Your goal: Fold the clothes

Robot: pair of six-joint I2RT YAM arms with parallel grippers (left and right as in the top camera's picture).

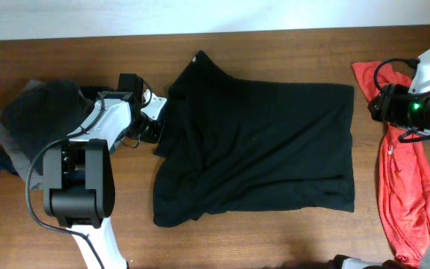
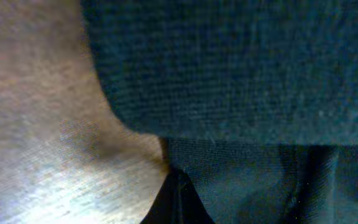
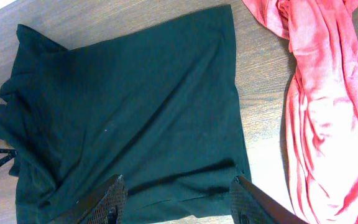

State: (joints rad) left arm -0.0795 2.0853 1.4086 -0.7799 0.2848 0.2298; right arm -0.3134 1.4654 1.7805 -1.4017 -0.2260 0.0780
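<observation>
black t-shirt (image 2: 241,68) fills the left wrist view, left fingers (image 1: 152,133) seemingly clamped on its side edge, right fingers (image 3: 112,200) apart and idle; next likely calls for pulling that edge outward to the left.

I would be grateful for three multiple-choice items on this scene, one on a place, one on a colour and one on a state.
1. Where does the red-orange garment lie?
A. In the middle of the scene
B. Beside the right arm
C. On the floor

2. What colour is the T-shirt spread out in the middle?
A. White
B. Black
C. Green

3. How is the right hand?
A. Open, holding nothing
B. Shut on the T-shirt
C. Shut on the red-orange garment

Answers:
1 B: the overhead view shows it next to that arm.
2 B: its fabric is plainly black.
3 A: its fingers stand apart above the T-shirt with nothing between them.
</observation>
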